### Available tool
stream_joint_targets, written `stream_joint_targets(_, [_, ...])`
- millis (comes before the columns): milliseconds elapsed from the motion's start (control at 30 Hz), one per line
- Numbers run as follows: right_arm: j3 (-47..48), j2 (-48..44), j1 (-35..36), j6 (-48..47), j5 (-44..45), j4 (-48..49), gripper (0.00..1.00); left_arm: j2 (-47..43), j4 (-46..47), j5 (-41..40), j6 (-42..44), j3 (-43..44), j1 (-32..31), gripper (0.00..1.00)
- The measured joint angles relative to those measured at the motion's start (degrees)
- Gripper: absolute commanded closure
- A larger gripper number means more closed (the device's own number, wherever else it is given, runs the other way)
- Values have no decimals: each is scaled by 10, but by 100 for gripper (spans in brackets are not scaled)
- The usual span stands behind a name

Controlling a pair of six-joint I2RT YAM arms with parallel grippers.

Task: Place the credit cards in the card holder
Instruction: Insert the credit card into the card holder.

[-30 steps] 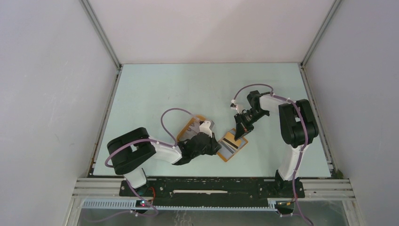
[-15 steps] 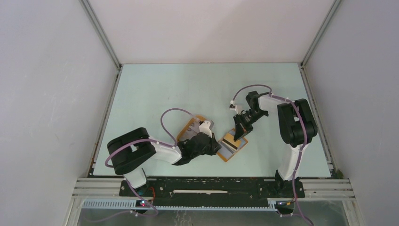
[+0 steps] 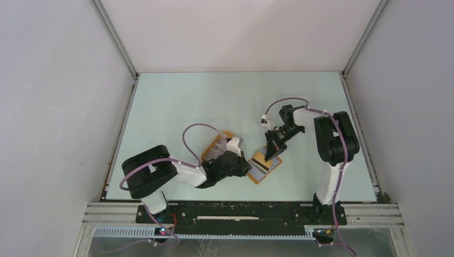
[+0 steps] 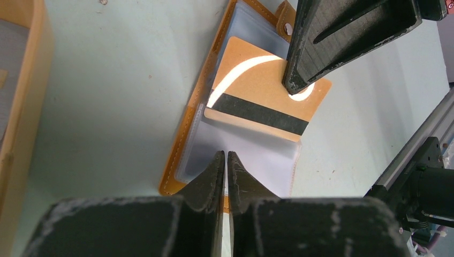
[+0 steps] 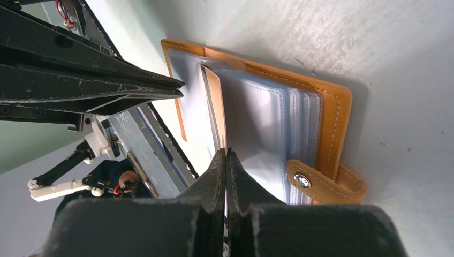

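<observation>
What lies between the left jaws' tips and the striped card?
Only the card holder's clear sleeve, below the striped card; left wrist view shows it.

Each arm is built of bulky matte-black joint housings joined by smooth white links, the left arm and the right arm alike. A lilac-grey cable loops along each arm, tied on with small white clips. The bases sit on a black plate across silver aluminium rails at the near edge. The left end effector and right end effector have black wedge-shaped fingers tapering to thin tips, their edges scuffed pale grey.
</observation>
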Motion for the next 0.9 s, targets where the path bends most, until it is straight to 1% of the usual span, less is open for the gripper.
stream_joint_targets(633, [-2,18,-3,7,-18,5,100,-1,1,1,0,-1,0,90])
stream_joint_targets(900, [-2,18,-1,9,-16,6,95,-1,0,1,1,-1,0,89])
